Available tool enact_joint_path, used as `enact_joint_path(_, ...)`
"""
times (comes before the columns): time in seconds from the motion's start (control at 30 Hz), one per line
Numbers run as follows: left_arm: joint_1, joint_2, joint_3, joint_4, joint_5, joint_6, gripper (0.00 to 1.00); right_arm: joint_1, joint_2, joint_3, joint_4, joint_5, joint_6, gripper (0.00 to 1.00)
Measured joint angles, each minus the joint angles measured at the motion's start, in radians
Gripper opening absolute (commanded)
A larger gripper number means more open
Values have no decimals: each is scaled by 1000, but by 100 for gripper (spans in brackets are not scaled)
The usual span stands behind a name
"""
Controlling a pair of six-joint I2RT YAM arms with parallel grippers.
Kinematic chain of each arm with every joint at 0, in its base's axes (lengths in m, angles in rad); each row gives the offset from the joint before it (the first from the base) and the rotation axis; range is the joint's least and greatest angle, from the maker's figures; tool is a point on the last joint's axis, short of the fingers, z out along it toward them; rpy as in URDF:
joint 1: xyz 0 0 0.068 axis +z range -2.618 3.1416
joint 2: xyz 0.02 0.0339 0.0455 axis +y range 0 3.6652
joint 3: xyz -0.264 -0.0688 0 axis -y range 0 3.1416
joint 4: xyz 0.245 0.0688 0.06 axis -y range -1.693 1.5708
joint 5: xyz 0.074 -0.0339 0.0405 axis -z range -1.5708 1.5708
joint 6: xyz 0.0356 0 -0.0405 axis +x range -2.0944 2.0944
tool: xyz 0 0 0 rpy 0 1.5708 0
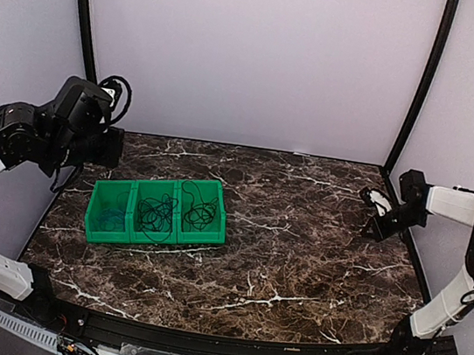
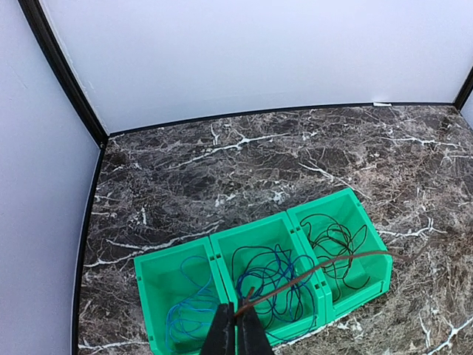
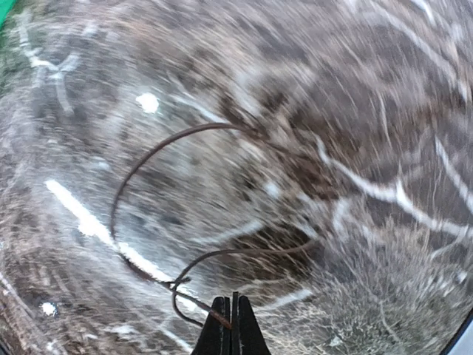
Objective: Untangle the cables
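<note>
A green three-compartment bin (image 2: 174, 252) (image 1: 158, 239) holds the cables. A blue cable (image 2: 188, 307) (image 1: 110, 213) lies in its left compartment. Blue and black cables (image 2: 277, 277) (image 1: 157, 210) lie looped together in the middle one, and a black cable (image 2: 336, 240) (image 1: 199, 212) fills the right one. My left gripper (image 2: 237, 314) (image 1: 113, 147) hangs above the bin, shut on one end of a thin brown cord (image 2: 332, 260) that runs off to the right. My right gripper (image 3: 230, 305) (image 1: 371, 216) is low over the table at the far right, shut on a looping brown cord (image 3: 244, 251).
The dark marble table (image 1: 295, 265) is walled in by white panels with black corner posts (image 1: 417, 88). The right wrist view is blurred.
</note>
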Motion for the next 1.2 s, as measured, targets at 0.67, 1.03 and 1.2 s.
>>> enact_joint_path(0.67, 5, -13, -159, 277, 239, -24, 0, 667, 269, 841, -301, -132, -23, 0)
enact_joint_path(1.03, 2, -26, -159, 351, 240, -23, 0, 822, 652, 1151, -303, -138, 76, 0)
enact_joint_path(1.2, 2, 4, -154, 423, 237, -9, 0, 835, 760, 1211, -260, -146, 140, 4)
